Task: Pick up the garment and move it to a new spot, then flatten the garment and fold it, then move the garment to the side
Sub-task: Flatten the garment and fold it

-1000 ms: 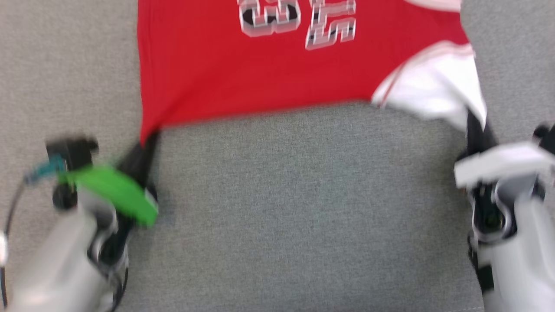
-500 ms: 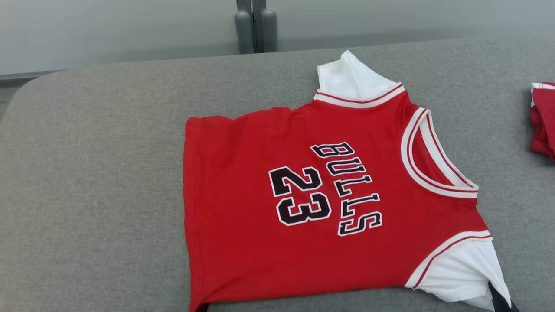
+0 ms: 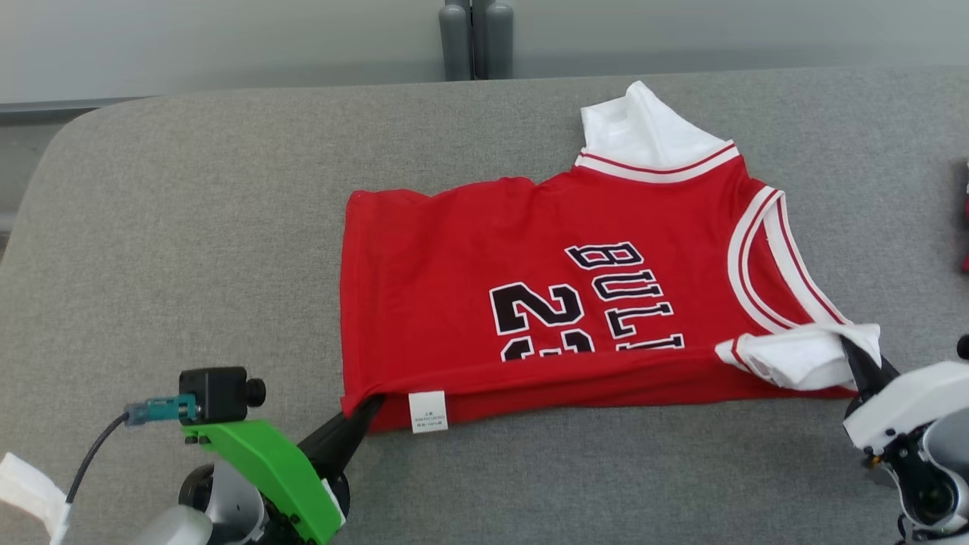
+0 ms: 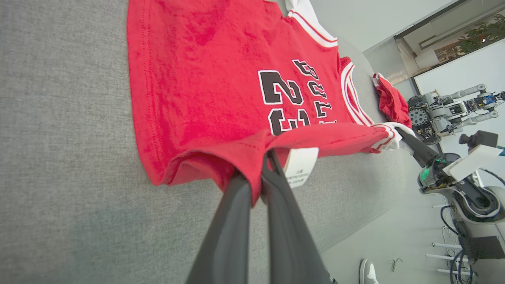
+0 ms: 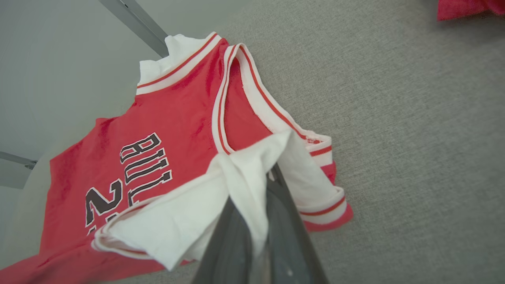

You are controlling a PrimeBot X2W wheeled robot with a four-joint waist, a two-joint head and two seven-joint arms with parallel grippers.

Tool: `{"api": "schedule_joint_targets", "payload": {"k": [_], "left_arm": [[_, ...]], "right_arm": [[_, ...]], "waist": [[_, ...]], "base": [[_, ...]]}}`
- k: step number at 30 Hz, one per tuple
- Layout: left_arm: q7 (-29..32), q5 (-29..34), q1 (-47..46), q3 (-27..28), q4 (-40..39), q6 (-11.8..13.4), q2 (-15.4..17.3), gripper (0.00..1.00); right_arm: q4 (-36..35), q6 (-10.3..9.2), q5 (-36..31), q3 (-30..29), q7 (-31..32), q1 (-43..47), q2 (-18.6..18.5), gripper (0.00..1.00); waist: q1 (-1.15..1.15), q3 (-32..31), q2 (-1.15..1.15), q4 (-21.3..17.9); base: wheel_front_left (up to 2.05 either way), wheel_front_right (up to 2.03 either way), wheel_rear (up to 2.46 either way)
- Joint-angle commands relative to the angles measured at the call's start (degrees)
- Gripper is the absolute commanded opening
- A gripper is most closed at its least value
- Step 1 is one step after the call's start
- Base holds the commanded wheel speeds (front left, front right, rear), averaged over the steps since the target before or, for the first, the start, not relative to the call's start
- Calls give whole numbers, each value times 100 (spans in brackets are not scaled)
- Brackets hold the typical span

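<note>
- Your left end effector point(image 3: 366, 407) is pressed together, pinching the garment point(image 3: 454, 288) at its near hem corner, just beside the white care label point(image 3: 428, 411).
- Your right end effector point(image 3: 854, 350) is clamped too, pinching the garment's near white sleeve point(image 3: 795, 359), which is drawn back over the red.
- Between the two grips, the garment's near edge is lifted and turned over onto itself, covering the lower part of the number point(image 3: 537, 310).
- The rest of the garment lies flat, print up, on the grey tabletop point(image 3: 189, 227).
- A second red cloth point(image 3: 966, 227) lies well apart from the garment, past its neckline.
</note>
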Motion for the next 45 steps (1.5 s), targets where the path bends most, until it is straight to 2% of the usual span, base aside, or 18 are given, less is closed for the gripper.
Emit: {"api": "schedule_joint_targets", "payload": {"k": [1, 4, 5, 6, 7, 8, 9, 17, 22, 27, 31, 37, 38, 39, 40, 42, 43, 45], "left_arm": [[119, 36, -204, -18, 145, 46, -10, 0], [363, 107, -619, -97, 524, 42, -125, 0], [401, 146, -727, -107, 641, 35, -155, 0], [417, 189, -875, -111, 779, 21, -200, 0], [425, 162, -962, -97, 876, 19, -272, 12], [394, 141, -1069, -69, 984, 3, -362, 89], [357, 161, -1155, -50, 1103, 22, -413, 100], [-386, 708, -1567, 106, 1830, 47, -597, 100], [-459, 730, -958, -6, 1520, 47, -349, 100], [-404, 901, -543, -187, 1227, 236, -61, 100], [-409, 1044, -481, -292, 1326, 416, -43, 100], [-201, 928, -569, -554, 1638, 160, -426, 100], [-165, 909, -598, -610, 1710, 100, -508, 61], [-134, 855, -610, -638, 1762, 43, -572, 2], [-95, 827, -624, -676, 1808, -43, -617, 0], [-63, 780, -643, -714, 1884, -185, -665, 0], [-54, 768, -652, -699, 1910, -229, -656, 0], [-38, 711, -650, -646, 1944, -319, -599, 0]], "right_arm": [[66, 0, -113, -11, 86, -283, -17, 0], [304, 0, -382, 76, 275, -744, -30, 0], [374, 0, -470, 109, 298, -888, -55, 8], [474, 0, -573, 129, 301, -1059, -70, 62], [548, 0, -656, 140, 297, -1182, -83, 100], [641, 0, -700, 139, 282, -1331, -70, 100], [709, 0, -768, 147, 269, -1430, -75, 100], [413, 1, -1120, 554, -216, -1451, -427, 100], [-349, -2, -1407, 1019, -43, -719, -996, 100], [-541, -1, -1718, 1052, 287, -304, -1364, 100], [-288, 0, -1774, 1028, 469, -419, -1326, 100], [323, 1, -1424, 1102, 738, -658, -1197, 100], [402, 1, -1360, 1137, 755, -688, -1182, 100], [450, 3, -1303, 1181, 757, -703, -1191, 100], [510, 9, -1205, 1218, 764, -730, -1190, 100], [567, 12, -1039, 1293, 799, -734, -1222, 27], [571, 14, -954, 1329, 805, -725, -1261, 0], [538, 14, -665, 1432, 867, -649, -1368, 0]], "waist": [[1, 122, 0, -2], [1, 288, 0, -44], [1, 337, 0, -60], [1, 388, 0, -71], [1, 437, 0, -79], [1, 491, 0, -90], [1, 525, 0, -98], [1, 637, 0, -170], [1, 692, 0, -299], [1, 936, 0, -296], [1, 1097, 0, -214], [1, 1199, 0, -55], [1, 1188, 0, -36], [1, 1172, 0, -27], [1, 1149, 0, -24], [1, 1087, 0, -27], [1, 1049, 0, -31], [1, 941, 0, -46]], "base": [[0, 0, 0], [0, 0, 0], [0, 0, 0], [0, 0, 0], [0, 0, 0], [0, 0, 0], [0, 0, 0], [0, 0, 0], [0, 0, 0], [0, 0, 0], [0, 0, 0], [0, 0, 0], [0, 0, 0], [0, 0, 0], [0, 0, 0], [0, 0, 0], [0, 0, 0], [0, 0, 0]]}}
